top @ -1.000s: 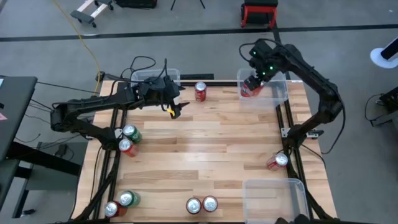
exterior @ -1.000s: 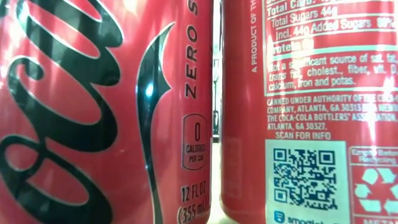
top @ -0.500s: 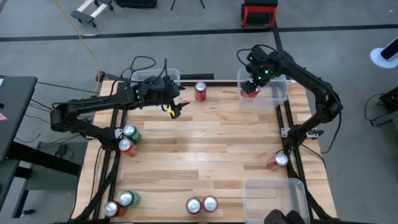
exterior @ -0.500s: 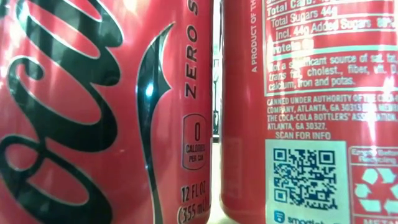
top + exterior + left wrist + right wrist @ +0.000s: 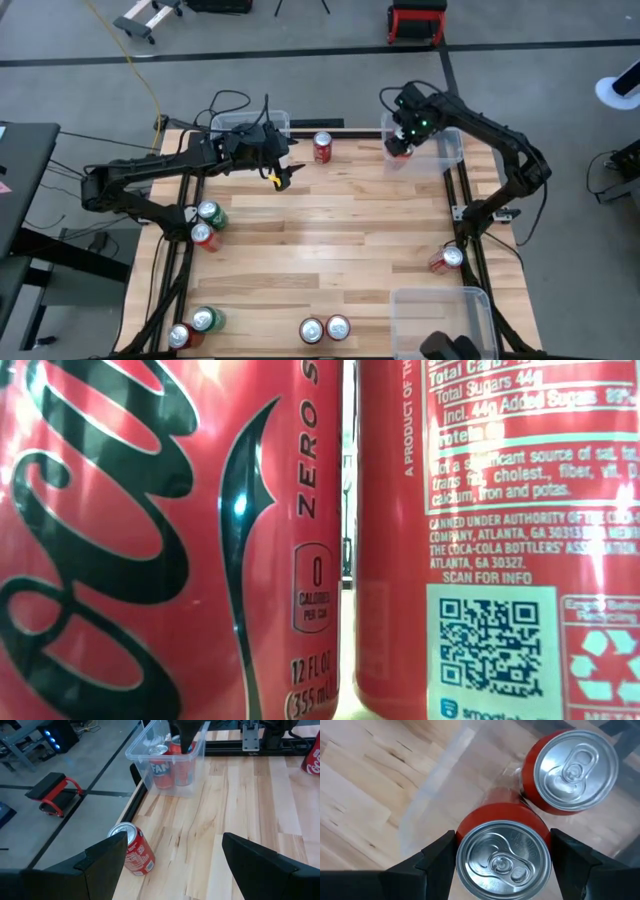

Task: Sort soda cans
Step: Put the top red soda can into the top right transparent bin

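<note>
My right gripper is shut on a red soda can inside the clear bin at the table's far right. A second red can stands upright in that bin right beside it. My left gripper hangs open above the table's far left, pointing toward that bin, with nothing between its fingers. A lone red can stands on its base on the wood at the far middle, also seen in the left wrist view as the red can. My right gripper pinches the red can by the two opposite sides of its upper wall, just below the silver top, one finger on each side. The fingers come from above, pointing steeply down. The can stays upright inside the bin; whether its base touches the floor is hidden.
Green and red cans sit at the left edge, another pair at the near left corner. Two red cans stand at the near edge and fill the low view. One red can stands at the right. Clear bins: near right, far left.
My right gripper has gone down with the red can, from above the far right bin into it, beside the can standing there. The can has stayed upright in the hold.
</note>
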Controlling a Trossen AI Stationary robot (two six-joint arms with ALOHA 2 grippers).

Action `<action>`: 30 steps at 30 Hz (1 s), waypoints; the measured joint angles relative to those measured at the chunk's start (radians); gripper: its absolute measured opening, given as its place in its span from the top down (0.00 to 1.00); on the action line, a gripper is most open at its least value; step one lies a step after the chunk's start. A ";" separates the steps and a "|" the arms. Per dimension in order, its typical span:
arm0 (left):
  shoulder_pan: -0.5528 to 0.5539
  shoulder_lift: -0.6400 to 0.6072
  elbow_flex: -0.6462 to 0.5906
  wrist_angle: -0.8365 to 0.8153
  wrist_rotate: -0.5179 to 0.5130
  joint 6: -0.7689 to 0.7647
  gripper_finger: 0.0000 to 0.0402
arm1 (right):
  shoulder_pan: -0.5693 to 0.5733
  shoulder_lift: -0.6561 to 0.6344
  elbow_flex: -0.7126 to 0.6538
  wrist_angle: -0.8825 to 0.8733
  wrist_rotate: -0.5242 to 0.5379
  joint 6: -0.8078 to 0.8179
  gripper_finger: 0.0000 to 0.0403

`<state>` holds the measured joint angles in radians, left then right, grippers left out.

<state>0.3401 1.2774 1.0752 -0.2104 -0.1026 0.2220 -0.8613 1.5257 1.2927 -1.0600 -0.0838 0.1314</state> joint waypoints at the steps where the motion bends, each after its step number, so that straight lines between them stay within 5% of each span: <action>1: 0.000 0.000 0.000 0.000 0.000 0.000 0.20 | -0.003 0.000 -0.009 0.007 -0.001 0.000 0.32; 30: 0.000 0.000 0.000 -0.002 0.000 0.004 0.20 | -0.013 0.091 0.012 -0.013 0.011 -0.008 0.31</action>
<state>0.3397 1.2774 1.0752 -0.2119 -0.1024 0.2258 -0.8742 1.6165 1.3045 -1.0733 -0.0724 0.1234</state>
